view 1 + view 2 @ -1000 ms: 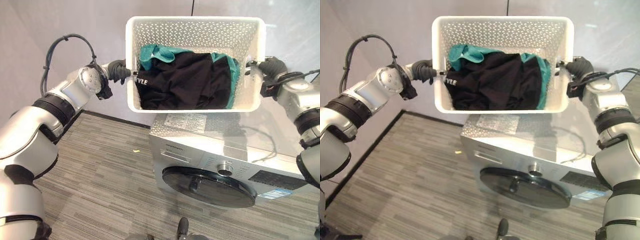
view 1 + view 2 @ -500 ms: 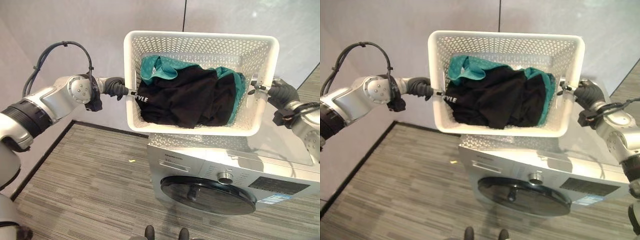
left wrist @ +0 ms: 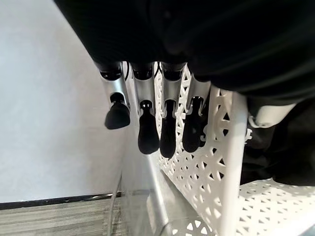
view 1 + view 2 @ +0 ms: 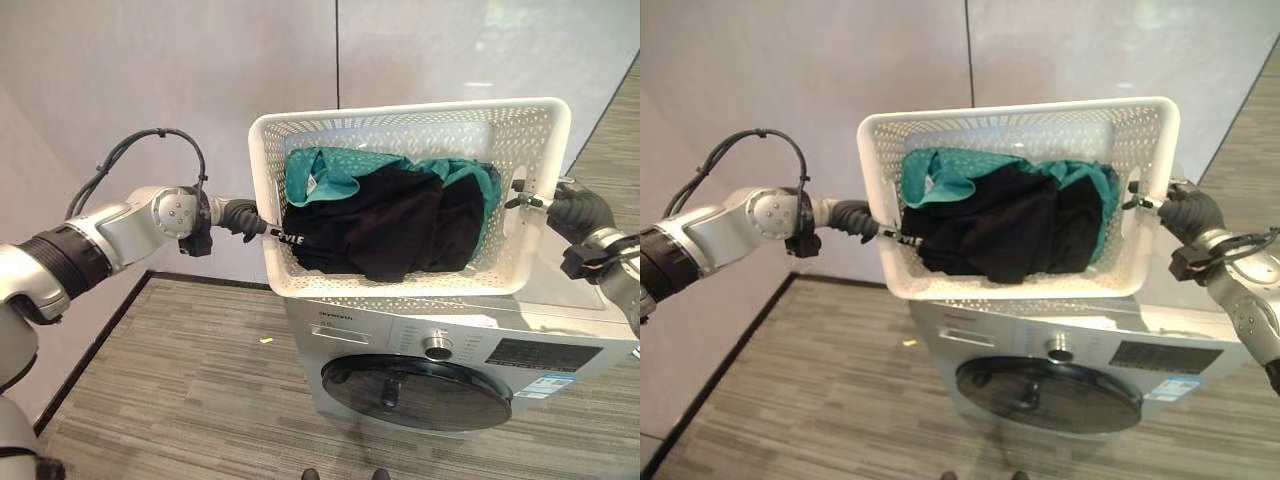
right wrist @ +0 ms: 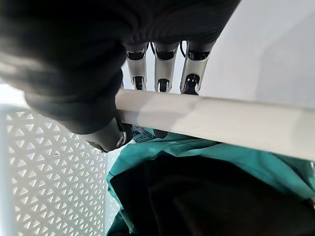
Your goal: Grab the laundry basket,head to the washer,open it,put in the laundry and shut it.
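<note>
Two hands carry one white perforated laundry basket (image 4: 520, 262) in the air, above the top of the washer (image 4: 470, 345). At the robot's left, the left hand (image 4: 243, 217) meets the basket's left end wall near the rim. In the left wrist view its fingers (image 3: 167, 129) lie straight, side by side, down the outside of the lattice wall, not curled round anything visible. Whether the thumb hooks the rim: cannot tell.

Inside the basket, a black garment (image 4: 385, 225) with pale lettering lies heaped over a teal garment (image 4: 320, 172), which shows at the left and right ends of the pile.

At the right, the right hand (image 4: 572, 211) is at the basket's right end. In the right wrist view its fingers (image 5: 160, 73) pass beneath the white rim bar, thumb over, clamped on it.

Below, the washer's round dark door (image 4: 415, 380) sits closed, with a knob (image 4: 437, 348) above it. Grey striped floor (image 4: 180, 400) lies left of the machine.
</note>
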You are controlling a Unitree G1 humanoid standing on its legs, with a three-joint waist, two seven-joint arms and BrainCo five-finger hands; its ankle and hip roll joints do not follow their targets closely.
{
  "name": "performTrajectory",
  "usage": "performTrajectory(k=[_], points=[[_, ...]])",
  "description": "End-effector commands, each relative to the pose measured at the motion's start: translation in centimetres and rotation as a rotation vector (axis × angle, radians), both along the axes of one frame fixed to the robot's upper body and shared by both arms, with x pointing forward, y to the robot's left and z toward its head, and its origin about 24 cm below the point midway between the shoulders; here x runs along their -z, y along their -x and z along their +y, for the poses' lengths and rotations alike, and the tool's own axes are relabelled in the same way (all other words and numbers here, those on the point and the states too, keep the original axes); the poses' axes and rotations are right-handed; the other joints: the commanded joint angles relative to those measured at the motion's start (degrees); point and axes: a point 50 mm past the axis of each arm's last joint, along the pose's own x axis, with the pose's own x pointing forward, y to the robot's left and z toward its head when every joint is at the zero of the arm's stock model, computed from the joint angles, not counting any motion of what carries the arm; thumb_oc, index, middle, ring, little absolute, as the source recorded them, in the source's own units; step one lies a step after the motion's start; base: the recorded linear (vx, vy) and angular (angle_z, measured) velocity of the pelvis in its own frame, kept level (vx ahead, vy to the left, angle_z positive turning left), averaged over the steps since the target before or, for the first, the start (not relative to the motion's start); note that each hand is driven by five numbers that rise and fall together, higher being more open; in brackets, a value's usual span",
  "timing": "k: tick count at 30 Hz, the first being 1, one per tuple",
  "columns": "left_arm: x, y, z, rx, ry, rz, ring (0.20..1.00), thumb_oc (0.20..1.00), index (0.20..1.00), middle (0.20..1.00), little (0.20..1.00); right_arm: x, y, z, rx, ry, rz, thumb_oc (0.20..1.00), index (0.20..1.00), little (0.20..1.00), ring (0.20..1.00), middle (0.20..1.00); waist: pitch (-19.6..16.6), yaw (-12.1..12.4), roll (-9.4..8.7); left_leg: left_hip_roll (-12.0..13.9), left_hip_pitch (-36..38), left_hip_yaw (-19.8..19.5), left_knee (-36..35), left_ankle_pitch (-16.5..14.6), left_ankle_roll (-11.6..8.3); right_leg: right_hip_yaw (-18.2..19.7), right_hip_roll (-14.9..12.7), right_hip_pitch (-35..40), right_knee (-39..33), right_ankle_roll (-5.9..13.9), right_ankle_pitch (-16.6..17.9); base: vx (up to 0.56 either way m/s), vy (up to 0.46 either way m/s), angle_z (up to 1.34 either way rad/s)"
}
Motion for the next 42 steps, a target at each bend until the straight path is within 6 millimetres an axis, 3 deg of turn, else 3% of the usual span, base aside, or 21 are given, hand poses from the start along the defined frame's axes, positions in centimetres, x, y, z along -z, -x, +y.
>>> performTrajectory(k=[1,7,11,15,16,19,22,23,25,27,29,32,33,42], points=[[-2.9,-1.8,-1.8,-0.012,0.039,-0.141,0.200,0.200,0.200,0.200,0.200,-7.4,-0.1,8.0,-0.410,-0.178,-0.403,0.200,0.200,0.200,0.200,0.200,-2.8,1.3,-3.16,0.4,0.9,-0.5,1.9,0.1,-2.25,-0.7,-2.5,3.3,-1.9,7.20,0.0,0.01,-0.016,-0.10],[-3.7,-2.1,-1.6,-0.033,0.029,-0.163,0.200,0.200,0.200,0.200,0.200,-7.1,0.0,10.1,-0.474,-0.196,-0.406,0.200,0.200,0.200,0.200,0.200,-2.6,0.7,-2.72,0.7,0.7,-0.5,2.1,0.2,-2.54,-0.9,-2.2,3.3,-2.5,7.08,0.1,0.01,-0.030,-0.08],[-4.1,-2.1,-1.8,-0.024,0.000,-0.185,0.200,0.200,0.200,0.200,0.200,-6.8,0.4,9.0,-0.436,-0.195,-0.392,0.200,0.200,0.200,0.200,0.200,-2.5,0.6,-2.88,0.8,0.5,-0.8,2.2,0.2,-2.66,-1.3,-2.2,3.5,-2.5,6.96,-0.1,0.01,-0.018,0.04],[-3.6,-2.4,-3.1,0.009,-0.054,-0.188,0.200,0.200,0.200,0.200,0.200,-5.7,-0.1,5.9,-0.297,-0.171,-0.321,0.200,0.200,0.200,0.200,0.200,-2.2,0.2,-3.33,1.0,0.3,-1.2,2.0,0.4,-2.89,-1.8,-2.0,3.4,-2.2,6.73,-0.4,0.03,-0.035,0.17],[-3.6,-2.4,-3.1,0.009,-0.054,-0.188,0.200,0.200,0.200,0.200,0.200,-5.7,-0.1,5.9,-0.297,-0.171,-0.321,0.200,0.200,0.200,0.200,0.200,-2.2,0.2,-3.32,1.0,0.3,-1.2,2.0,0.4,-2.89,-1.8,-2.0,3.4,-2.2,6.73,-0.4,0.03,-0.037,0.06],[-3.2,-3.0,-3.9,-0.005,-0.037,-0.204,0.200,0.200,0.200,0.200,0.200,-4.3,-1.7,3.9,-0.169,-0.161,-0.240,0.200,0.200,0.200,0.200,0.200,-2.0,0.6,-3.58,1.3,0.3,-1.4,1.7,0.6,-3.02,-2.0,-1.7,2.9,-1.8,6.57,-0.5,0.02,-0.026,0.01],[-3.0,-3.6,-3.9,-0.053,0.027,-0.213,0.200,0.200,0.200,0.200,0.200,-4.0,-3.2,3.2,-0.100,-0.150,-0.203,0.200,0.200,0.200,0.200,0.200,-1.9,0.6,-3.57,1.4,0.3,-1.5,1.4,0.9,-3.13,-2.2,-1.7,3.0,-2.1,6.47,-0.4,0.01,-0.025,0.00],[-2.6,-4.2,-4.0,-0.093,0.054,-0.214,0.200,0.200,0.200,0.200,0.200,-3.9,-4.6,3.1,-0.056,-0.145,-0.165,0.200,0.200,0.200,0.200,0.200,-1.9,1.3,-3.78,1.4,0.2,-1.7,1.3,1.1,-3.18,-2.5,-1.6,2.9,-2.3,6.40,-0.3,0.00,0.000,0.00],[-2.6,-4.4,-3.9,-0.112,0.070,-0.223,0.200,0.200,0.200,0.200,0.200,-4.2,-5.5,3.5,-0.047,-0.167,-0.166,0.200,0.200,0.200,0.200,0.200,-1.9,1.1,-3.46,1.4,0.2,-1.8,1.2,1.2,-3.21,-2.4,-1.5,2.8,-2.4,6.34,-0.2,0.00,0.000,0.00],[-3.1,-4.8,-4.2,-0.142,0.147,-0.240,0.200,0.200,0.200,0.200,0.200,-5.9,-7.5,6.2,-0.086,-0.201,-0.189,0.200,0.200,0.200,0.200,0.200,-1.8,1.8,-3.26,1.4,-0.1,-1.8,1.1,1.5,-3.31,-2.4,-1.4,2.6,-2.6,6.25,0.0,0.00,0.000,0.00],[-3.5,-4.8,-4.1,-0.151,0.153,-0.248,0.200,0.200,0.200,0.200,0.200,-6.7,-7.9,7.1,-0.104,-0.199,-0.201,0.200,0.200,0.200,0.200,0.200,-1.8,1.7,-3.04,1.5,-0.1,-1.8,1.0,1.7,-3.39,-2.4,-1.3,2.6,-2.6,6.22,0.0,-0.01,-0.016,-0.04],[-5.5,-5.1,-3.7,-0.174,0.163,-0.300,0.200,0.200,0.200,0.200,0.200,-8.7,-8.7,10.1,-0.181,-0.218,-0.244,0.200,0.200,0.200,0.200,0.200,-2.1,2.0,-2.94,1.5,-0.2,-1.9,1.0,2.0,-3.54,-2.7,-1.3,2.9,-2.6,6.07,0.0,-0.01,-0.012,-0.01],[-7.0,-5.1,-3.5,-0.183,0.167,-0.342,0.200,0.200,0.200,0.200,0.200,-9.9,-8.9,11.7,-0.227,-0.233,-0.274,0.200,0.200,0.200,0.200,0.200,-2.3,2.3,-2.93,1.5,-0.4,-2.3,1.2,2.3,-3.58,-2.9,-1.3,3.1,-2.6,5.96,0.0,-0.02,-0.031,0.00],[-11.9,-4.4,-2.8,-0.168,0.100,-0.447,0.200,0.200,0.200,0.200,0.200,-11.7,-8.2,16.2,-0.398,-0.294,-0.349,0.200,0.200,0.200,0.200,0.200,-3.4,4.2,-2.88,1.2,-0.6,-3.1,1.7,2.5,-3.69,-4.0,-1.4,4.0,-3.2,6.00,0.1,-0.02,-0.005,0.07]])
